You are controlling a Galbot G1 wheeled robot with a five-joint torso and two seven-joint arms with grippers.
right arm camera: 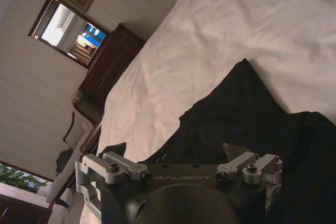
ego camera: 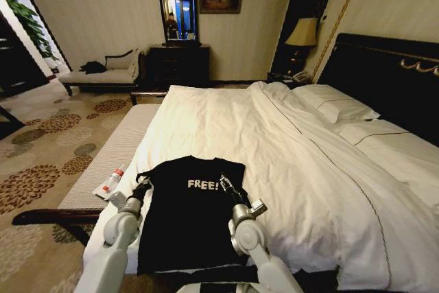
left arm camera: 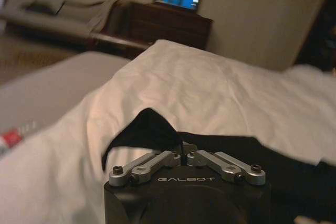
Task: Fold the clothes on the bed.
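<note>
The clothes are one black T-shirt [ego camera: 185, 231] with white "FREE!" lettering, lying flat at the near corner of the bed [ego camera: 274, 142], collar toward the dresser. My left gripper [ego camera: 144, 183] is at the shirt's left sleeve. In the left wrist view it [left arm camera: 181, 150] is shut on a raised fold of the black cloth [left arm camera: 152, 127]. At the shirt's right shoulder is my right gripper [ego camera: 223, 182]. The right wrist view shows that gripper [right arm camera: 173, 153] open, its fingers spread over the black fabric [right arm camera: 252, 108].
A pale bench [ego camera: 116, 149] runs along the bed's left side with a red-and-white tube [ego camera: 112, 182] on it. Pillows [ego camera: 343, 108] and the dark headboard [ego camera: 391, 73] lie at the right. A chaise [ego camera: 103, 77] and dresser [ego camera: 180, 63] stand by the far wall.
</note>
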